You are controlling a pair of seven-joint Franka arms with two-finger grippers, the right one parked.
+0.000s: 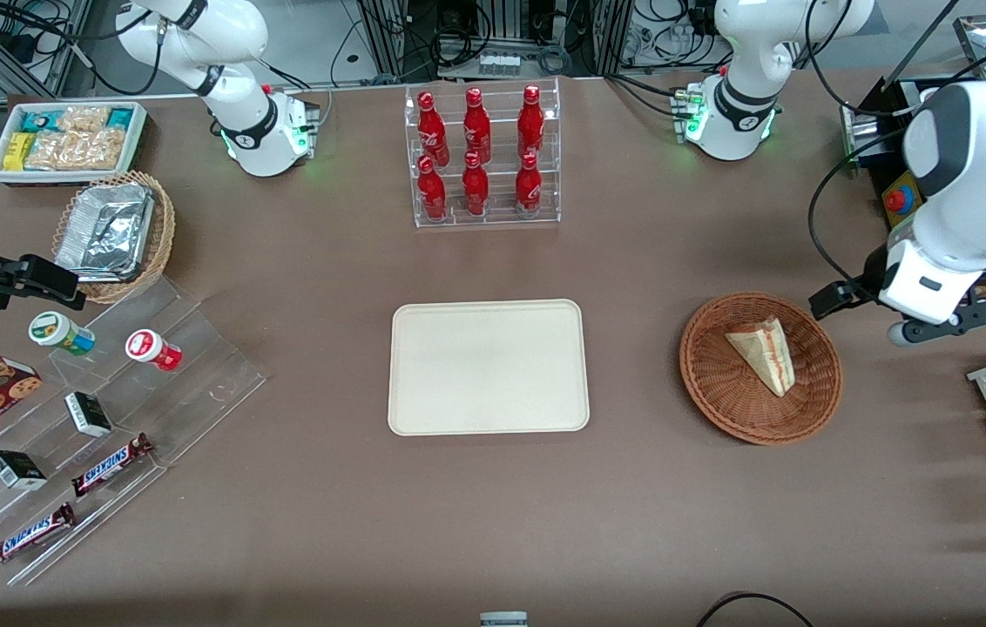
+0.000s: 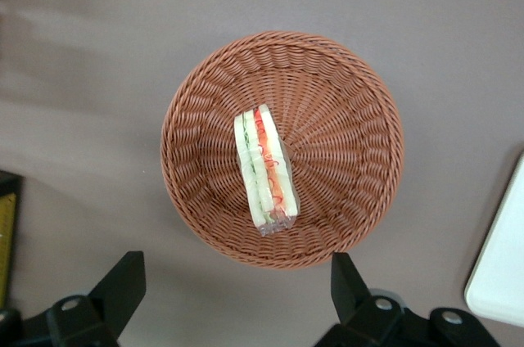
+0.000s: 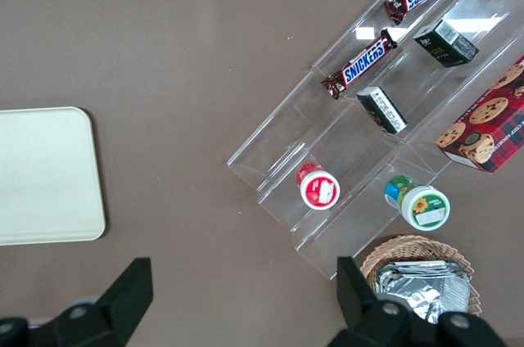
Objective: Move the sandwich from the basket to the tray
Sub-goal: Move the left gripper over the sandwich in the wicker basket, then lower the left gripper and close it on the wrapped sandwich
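Sandwich (image 1: 765,353) lying in the round reddish-brown basket (image 1: 719,394), filling edge up in the wrist view (image 2: 266,171), touching the woven floor, untouched by any finger; basket (image 2: 352,118) resting on the brown table (image 1: 493,505), toward the working arm's end, well apart from the cream tray (image 1: 488,367); tray bare, between basket and the clear stepped display (image 1: 197,383); gripper (image 2: 237,294) hanging above the table just beside the basket's rim, fingers (image 2: 123,286) spread wide, grasping nothing; rack of red bottles (image 1: 480,157) farther from the front camera than the tray.
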